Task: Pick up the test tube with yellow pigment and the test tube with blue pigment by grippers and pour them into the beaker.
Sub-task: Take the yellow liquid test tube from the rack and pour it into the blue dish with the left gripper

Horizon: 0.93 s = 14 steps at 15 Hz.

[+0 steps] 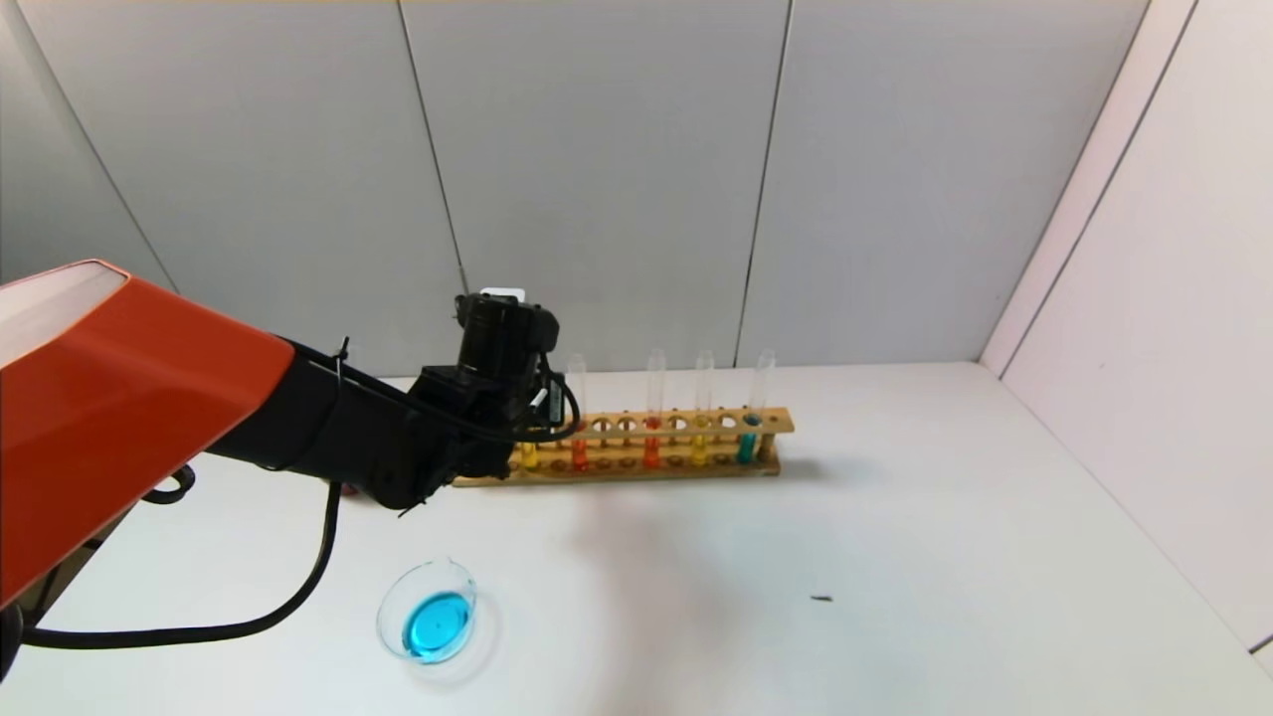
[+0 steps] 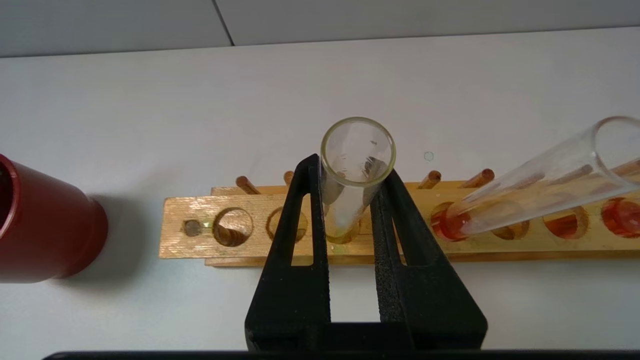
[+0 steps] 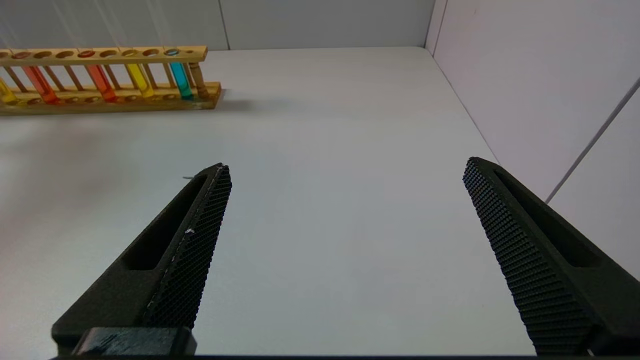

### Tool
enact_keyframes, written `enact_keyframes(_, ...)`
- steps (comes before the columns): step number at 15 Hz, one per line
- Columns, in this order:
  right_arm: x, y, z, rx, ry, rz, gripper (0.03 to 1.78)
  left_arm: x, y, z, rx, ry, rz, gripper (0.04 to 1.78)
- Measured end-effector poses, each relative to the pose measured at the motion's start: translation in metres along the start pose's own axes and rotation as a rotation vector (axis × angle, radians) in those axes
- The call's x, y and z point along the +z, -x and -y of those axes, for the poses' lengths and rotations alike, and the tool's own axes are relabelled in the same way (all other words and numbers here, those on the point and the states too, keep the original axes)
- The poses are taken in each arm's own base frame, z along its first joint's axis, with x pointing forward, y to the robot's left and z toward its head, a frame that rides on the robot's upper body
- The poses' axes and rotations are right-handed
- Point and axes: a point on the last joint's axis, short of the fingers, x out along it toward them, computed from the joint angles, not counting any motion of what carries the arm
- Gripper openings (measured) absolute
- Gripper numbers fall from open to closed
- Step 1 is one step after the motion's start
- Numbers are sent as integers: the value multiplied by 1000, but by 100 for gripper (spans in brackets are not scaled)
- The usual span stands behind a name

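Two fingers, left gripper (image 2: 350, 200): mine, closed on the yellow-pigment test tube (image 2: 356, 170), which stood in the wooden rack (image 2: 200, 240) near its left end.
Right gripper (image 3: 345, 210): my fingers spread wide, holding nothing, well above the white surface (image 3: 350, 125).
Beaker (image 1: 430, 612): blue liquid inside, on the surface in front of the rack.
Blue-pigment test tube (image 1: 751, 423): upright at the rack's right end.
Dark red cup (image 2: 45, 225): just beside the rack's left end.

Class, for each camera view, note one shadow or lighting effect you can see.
Head view: a soft grey shadow spreads over the table in front of the rack. Left wrist view: the red cup casts a dark shadow towards the rack. Right wrist view: the rack end throws a short shadow.
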Motion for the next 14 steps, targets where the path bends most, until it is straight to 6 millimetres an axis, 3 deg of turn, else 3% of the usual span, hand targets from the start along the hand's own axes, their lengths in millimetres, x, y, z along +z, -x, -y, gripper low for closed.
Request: enact_keyframes(14,0,0,0,0,0,0,170,44,19,-1,-16,3,85,30)
